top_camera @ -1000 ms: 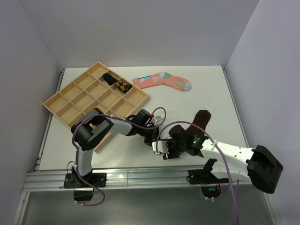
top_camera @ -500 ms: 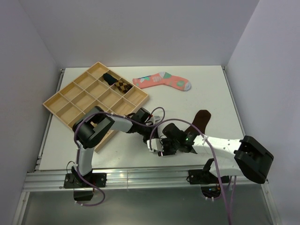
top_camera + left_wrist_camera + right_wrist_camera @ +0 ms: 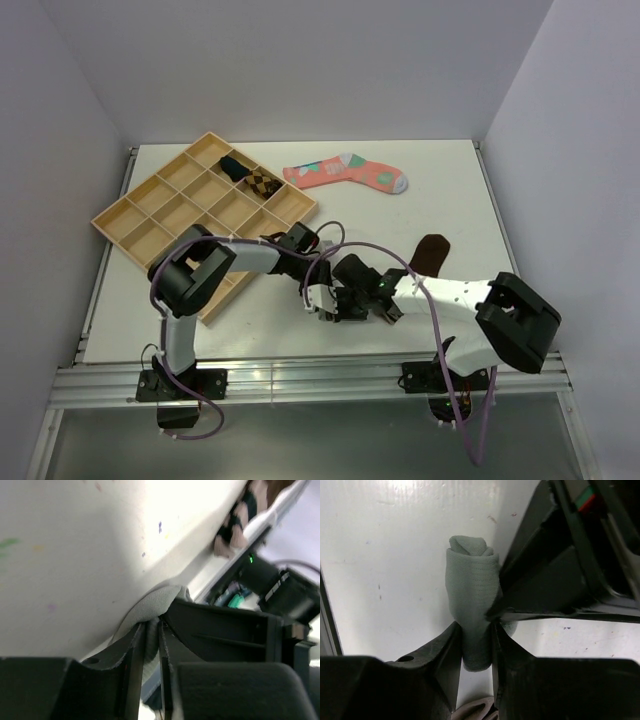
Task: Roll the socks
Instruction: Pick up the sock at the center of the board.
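Observation:
The grey sock (image 3: 472, 605) is a tight roll standing on the white table. My right gripper (image 3: 476, 642) is shut on its near end. My left gripper (image 3: 152, 640) is shut on a fold of the same grey sock (image 3: 150, 602) and comes in from the right of the right wrist view (image 3: 555, 580). In the top view the left gripper (image 3: 311, 278) and right gripper (image 3: 336, 300) meet at the table's near middle and hide the roll. The dark brown sock (image 3: 431, 252) lies flat behind the right arm; its white-striped cuff (image 3: 239, 517) shows in the left wrist view.
A wooden compartment tray (image 3: 150, 215) sits at the back left, with a dark sock (image 3: 233, 166) and a checkered rolled sock (image 3: 261, 183) in its far cells. A pink patterned sock (image 3: 345, 172) lies at the back middle. The table's front edge runs just in front of the grippers.
Both grippers, still together on the grey sock, have shifted left and slightly away from the front edge. The right arm has swung leftward, covering more of the brown sock.

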Controlling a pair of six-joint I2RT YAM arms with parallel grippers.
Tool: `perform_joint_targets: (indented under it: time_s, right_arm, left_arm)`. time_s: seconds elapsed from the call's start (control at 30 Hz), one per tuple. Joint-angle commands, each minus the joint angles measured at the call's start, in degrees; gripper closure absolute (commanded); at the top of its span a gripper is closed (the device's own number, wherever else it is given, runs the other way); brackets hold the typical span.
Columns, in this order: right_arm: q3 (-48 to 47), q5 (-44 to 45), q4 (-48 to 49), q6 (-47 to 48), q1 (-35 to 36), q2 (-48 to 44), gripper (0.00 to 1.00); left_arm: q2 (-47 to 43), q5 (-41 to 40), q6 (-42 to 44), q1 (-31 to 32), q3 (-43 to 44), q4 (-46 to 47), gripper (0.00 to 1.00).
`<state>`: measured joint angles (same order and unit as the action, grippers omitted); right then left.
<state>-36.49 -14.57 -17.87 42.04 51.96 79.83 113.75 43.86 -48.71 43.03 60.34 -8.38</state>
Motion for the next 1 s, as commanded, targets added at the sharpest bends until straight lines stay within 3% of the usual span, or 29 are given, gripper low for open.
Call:
perform_joint_targets:
  time_s: [0.0, 0.2, 0.57, 0.6, 0.77, 0.97]
  right_arm:
    - [1.3, 1.5, -2.5, -2.9, -0.3, 3.3, 0.94]
    - [0.1, 1.2, -2.1, -5.2, -3.4, 3.0, 0.95]
    - [-9.8, -2.1, -6.6, -10.7, -11.6, 3.3, 0.97]
    - [-11.0, -2.2, -7.5, -11.3, -12.1, 3.7, 0.97]
    - [-17.5, -2.8, -10.9, -15.5, -12.6, 4.2, 0.97]
    - [-22.3, -1.9, -12.9, -19.1, -12.7, 3.7, 0.97]
  left_arm:
    - [-4.2, -13.7, 1.4, -1.7, 0.6, -0.7, 0.76]
    - [-13.7, -21.4, -3.4, -4.6, -3.5, 0.7, 0.7]
    - [-39.9, -39.0, -19.4, -3.6, -24.6, 7.9, 0.64]
    - [-40.9, -41.0, -20.2, -1.3, -25.3, 10.4, 0.59]
    - [-40.3, -48.4, -24.4, 6.3, -26.5, 17.7, 0.51]
    - [-37.2, -54.1, -30.6, 11.5, -26.5, 26.5, 0.49]
